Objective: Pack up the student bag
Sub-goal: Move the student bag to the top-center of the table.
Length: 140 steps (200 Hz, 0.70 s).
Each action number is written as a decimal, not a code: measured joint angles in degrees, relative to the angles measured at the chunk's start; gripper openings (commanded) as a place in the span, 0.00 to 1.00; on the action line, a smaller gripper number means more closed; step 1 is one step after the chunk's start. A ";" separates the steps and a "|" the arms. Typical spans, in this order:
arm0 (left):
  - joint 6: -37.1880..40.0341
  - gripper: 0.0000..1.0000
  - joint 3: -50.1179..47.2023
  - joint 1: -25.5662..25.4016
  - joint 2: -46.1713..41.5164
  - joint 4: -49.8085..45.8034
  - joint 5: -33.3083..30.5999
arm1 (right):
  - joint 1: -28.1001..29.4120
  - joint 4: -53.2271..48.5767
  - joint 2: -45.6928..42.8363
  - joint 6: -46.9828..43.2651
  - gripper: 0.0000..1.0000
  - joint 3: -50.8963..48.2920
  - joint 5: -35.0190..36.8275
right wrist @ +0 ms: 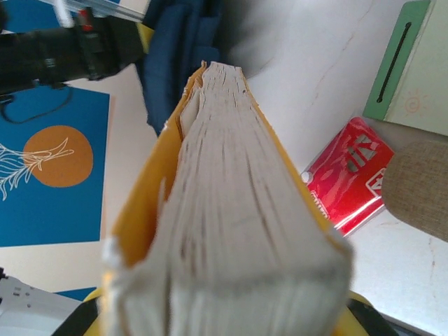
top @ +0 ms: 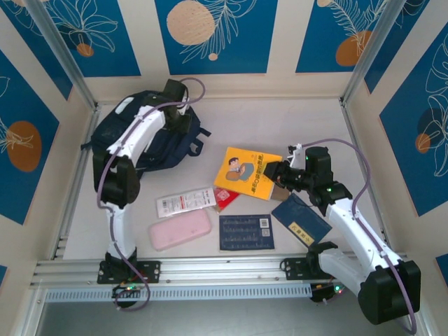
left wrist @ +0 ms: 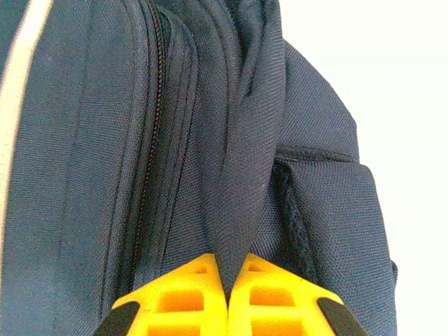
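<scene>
The student bag, navy blue, lies at the back left of the table. My left gripper reaches over its far side. In the left wrist view the yellow fingers are shut on a navy fabric strip of the bag, beside a zip line. My right gripper is shut on the right edge of a yellow book at the table's middle. The right wrist view looks along the book's grey page edge, between its yellow covers.
Near the front lie a white packet, a pink case, a dark blue card, a navy booklet and a red pack. A green notebook shows at the right wrist view's edge.
</scene>
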 measured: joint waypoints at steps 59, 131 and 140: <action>-3.93 0.00 0.87 -4.70 -12.24 -3.48 7.74 | 1.09 -4.39 -0.33 -0.83 0.00 9.20 1.11; -16.70 0.00 -13.86 -7.54 -13.20 6.84 30.38 | 1.25 -21.07 -7.98 -5.18 0.00 14.91 18.95; -18.01 0.00 -15.06 -7.78 -12.22 8.09 32.48 | 1.25 -22.88 -8.61 -5.53 0.00 14.91 21.20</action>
